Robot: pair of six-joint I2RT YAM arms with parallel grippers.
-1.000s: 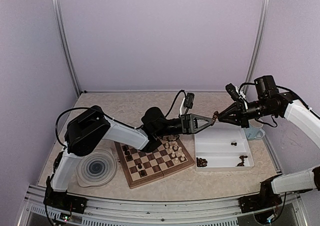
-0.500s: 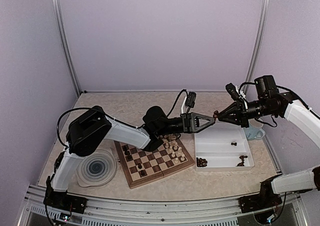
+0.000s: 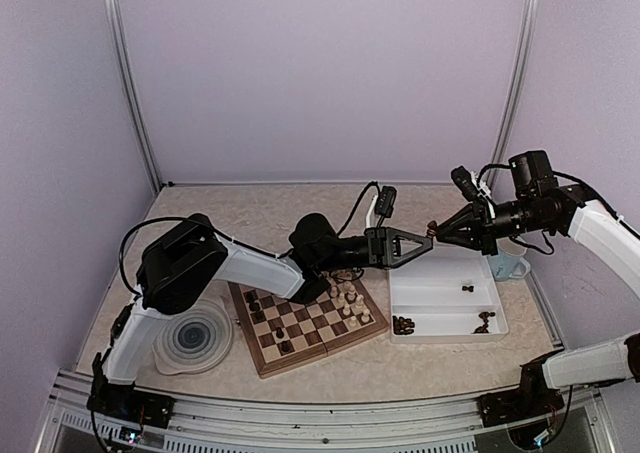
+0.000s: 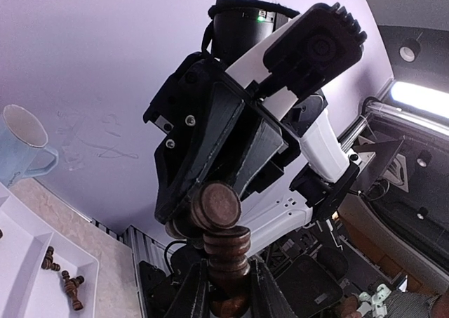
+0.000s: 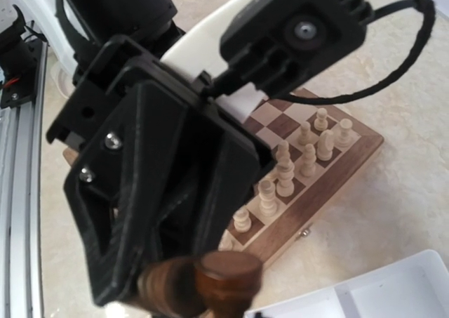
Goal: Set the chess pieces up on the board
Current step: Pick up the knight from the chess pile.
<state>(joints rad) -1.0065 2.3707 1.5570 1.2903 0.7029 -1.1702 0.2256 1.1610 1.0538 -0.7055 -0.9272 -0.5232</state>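
A: Progress on the board (image 3: 322, 354)?

B: Part done. A cluster of pale pieces (image 3: 348, 298) is seen standing toward its far right corner, and a few dark pieces (image 3: 265, 318) are scattered over the left squares. No full rank is made out on either side. More dark figures lie in both compartments of the tray (image 3: 440, 295), so the larger share of the setting-up is judged to be left.

A: And the pieces in hand?

B: Two dark pieces are held in mid-air, above the gap between board and tray and well clear of both. One is held by each arm, tip to tip.

A: Grip on each side?

B: In the left wrist view the left gripper (image 4: 228, 300) is clamped on one piece, with a finger pressed to each flank. The right gripper (image 4: 188, 218) is closed on the other, though contact there is partly hidden.

A: Surroundings?

B: A mug (image 3: 508, 265) is noted beyond the tray, and a plate (image 3: 195, 338) left of the board.
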